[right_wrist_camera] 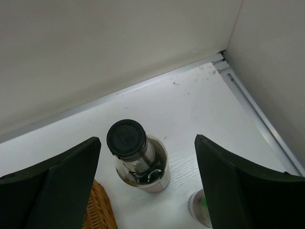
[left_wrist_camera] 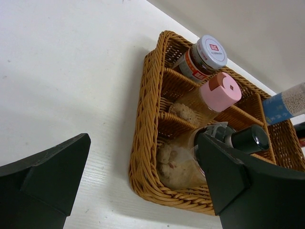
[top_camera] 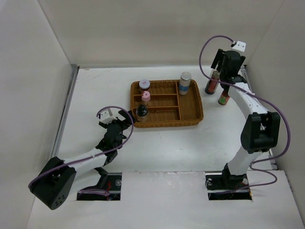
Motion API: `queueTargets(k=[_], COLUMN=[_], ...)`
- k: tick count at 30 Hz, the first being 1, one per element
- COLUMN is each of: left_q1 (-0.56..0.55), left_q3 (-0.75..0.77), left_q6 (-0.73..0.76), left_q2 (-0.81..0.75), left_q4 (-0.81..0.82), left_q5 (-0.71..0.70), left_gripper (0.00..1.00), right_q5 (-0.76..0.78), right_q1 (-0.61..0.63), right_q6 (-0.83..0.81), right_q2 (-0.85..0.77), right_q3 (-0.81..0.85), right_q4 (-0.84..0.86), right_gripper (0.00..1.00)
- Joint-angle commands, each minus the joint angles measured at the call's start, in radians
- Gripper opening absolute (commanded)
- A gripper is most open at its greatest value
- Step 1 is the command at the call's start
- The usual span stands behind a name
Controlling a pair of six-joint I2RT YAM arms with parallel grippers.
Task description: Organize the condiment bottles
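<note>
A wicker basket (top_camera: 190, 113) holds a silver-lidded blue-white bottle (top_camera: 185, 82), a jar with a red-marked lid (top_camera: 144, 85), a pink-lidded bottle (top_camera: 146, 97) and a short black-capped bottle (top_camera: 141, 112). A tall clear black-capped bottle (top_camera: 212, 82) and a red sauce bottle (top_camera: 224, 98) stand on the table right of the basket. My left gripper (top_camera: 125, 125) is open and empty at the basket's front left corner (left_wrist_camera: 143, 157). My right gripper (top_camera: 221, 72) is open above the tall bottle (right_wrist_camera: 140, 160), which shows between its fingers (right_wrist_camera: 224, 176).
White walls close the table at the back, left and right. A metal strip (right_wrist_camera: 257, 114) runs along the right wall near the two loose bottles. The basket's right compartments (top_camera: 188, 102) hold nothing but the blue-white bottle.
</note>
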Motion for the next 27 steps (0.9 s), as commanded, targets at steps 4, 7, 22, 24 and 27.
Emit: queueTargets(k=[4,7,22,24,27], left_q1=[0.006,0.004,0.007,0.009,0.009], left_q3=[0.006,0.006,0.007,0.004,0.003], left_q6=[-0.012,-0.012,-0.013,-0.013,-0.013], left_q2=[0.005,0.008,0.008,-0.001,0.0], left_q4=[0.058,0.058,0.059,0.059,0.059], left_q5=[0.013,0.015,0.021,0.022,0.016], left_gripper=[1.0,1.0,1.0,1.0,1.0], right_q5=[-0.065,-0.071,0.018,0.018,0.022], right_q1=[-0.017,-0.014,0.029,0.049,0.081], right_q6=[0.007,0.005,-0.015,-0.018,-0.033], right_q2=[0.068,0.099,-0.102,-0.155,-0.217], right_q3=[0.103,0.124,0.043,0.026,-0.004], right_q4=[-0.003,-0.002,0.197,0.201,0.21], right_gripper=[0.78,0.67,0.25,0.25,0.25])
